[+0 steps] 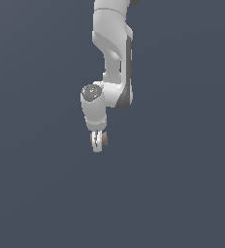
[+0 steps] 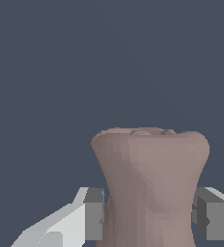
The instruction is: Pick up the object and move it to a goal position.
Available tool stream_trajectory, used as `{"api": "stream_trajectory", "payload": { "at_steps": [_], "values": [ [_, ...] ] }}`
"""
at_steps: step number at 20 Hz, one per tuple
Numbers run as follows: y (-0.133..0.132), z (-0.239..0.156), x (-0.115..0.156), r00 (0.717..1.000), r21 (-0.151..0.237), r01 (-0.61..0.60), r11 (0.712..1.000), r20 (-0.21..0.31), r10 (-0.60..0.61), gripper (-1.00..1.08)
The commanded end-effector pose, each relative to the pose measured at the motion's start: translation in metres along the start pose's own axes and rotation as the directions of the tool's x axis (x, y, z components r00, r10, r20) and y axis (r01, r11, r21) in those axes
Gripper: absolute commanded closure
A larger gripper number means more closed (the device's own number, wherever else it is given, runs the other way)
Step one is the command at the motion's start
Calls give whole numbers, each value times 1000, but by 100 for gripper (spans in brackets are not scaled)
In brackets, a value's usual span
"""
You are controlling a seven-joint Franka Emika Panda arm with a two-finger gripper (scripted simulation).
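The object (image 2: 150,178) is a reddish-brown spool with a narrowed waist, and it fills the lower middle of the wrist view. My white gripper (image 2: 150,219) is shut on the object, with a grey pad pressed against each side of its waist. In the exterior view the gripper (image 1: 98,140) hangs at the end of the white arm near the middle of the picture. Only small reddish-brown edges of the object (image 1: 105,139) peek out on either side of the fingers there. The goal position carries no visible marker in either view.
A plain dark grey-blue surface (image 1: 182,193) lies all around the arm. The white arm (image 1: 112,48) comes down from the top of the exterior view.
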State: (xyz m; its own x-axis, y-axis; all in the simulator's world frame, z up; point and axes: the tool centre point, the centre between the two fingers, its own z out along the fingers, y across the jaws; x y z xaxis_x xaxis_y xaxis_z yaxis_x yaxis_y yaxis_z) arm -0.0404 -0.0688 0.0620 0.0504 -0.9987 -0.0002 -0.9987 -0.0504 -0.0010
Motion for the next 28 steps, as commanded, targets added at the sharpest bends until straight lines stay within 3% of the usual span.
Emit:
{"api": "stream_trajectory", "payload": {
  "at_steps": [1, 8, 14, 20, 28],
  "values": [
    [0, 1, 0, 1000, -1, -1, 1000, 0, 1, 108],
    [-1, -1, -3, 1000, 0, 0, 1000, 0, 0, 108],
    [-9, -11, -24, 1000, 0, 0, 1000, -1, 0, 108],
    [-26, -31, -69, 1000, 0, -1, 1000, -1, 1, 108],
    [-57, -67, -149, 1000, -1, -1, 1000, -2, 1, 108]
  ]
}}
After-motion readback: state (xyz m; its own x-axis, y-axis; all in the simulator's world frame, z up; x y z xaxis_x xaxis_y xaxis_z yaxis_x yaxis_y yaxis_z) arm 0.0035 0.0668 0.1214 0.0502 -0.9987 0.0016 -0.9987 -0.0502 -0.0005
